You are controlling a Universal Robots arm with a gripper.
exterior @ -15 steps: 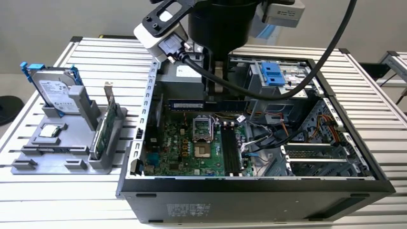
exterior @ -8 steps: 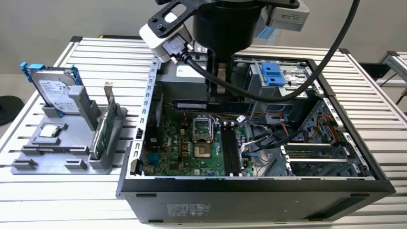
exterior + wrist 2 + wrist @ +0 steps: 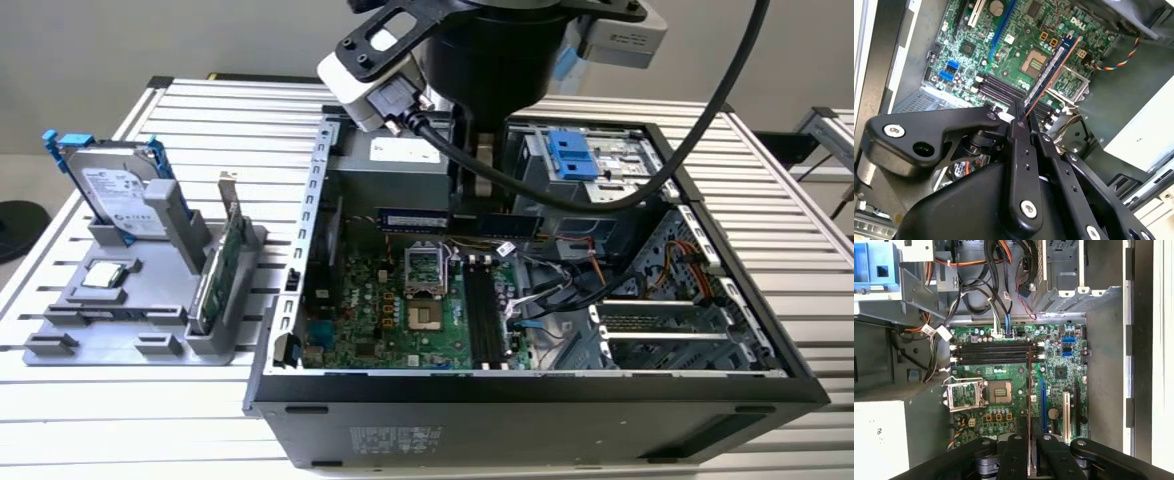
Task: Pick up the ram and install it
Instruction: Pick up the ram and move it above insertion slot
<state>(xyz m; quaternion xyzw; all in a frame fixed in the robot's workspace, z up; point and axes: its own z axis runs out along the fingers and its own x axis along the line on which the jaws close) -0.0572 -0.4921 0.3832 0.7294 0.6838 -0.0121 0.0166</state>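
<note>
One ram [image 3: 1054, 65] hangs pinched in the closed claw [image 3: 1025, 119] over the motherboard [image 3: 1064, 370], lower edge free, likely for the slots [image 3: 989, 352].

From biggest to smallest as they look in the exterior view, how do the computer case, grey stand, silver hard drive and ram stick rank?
1. computer case
2. grey stand
3. silver hard drive
4. ram stick, thin, partly hidden by the arm, clearly smallest

The ram [image 3: 411, 217] hangs above the motherboard [image 3: 387, 310] (inside the case [image 3: 534, 405])
</note>
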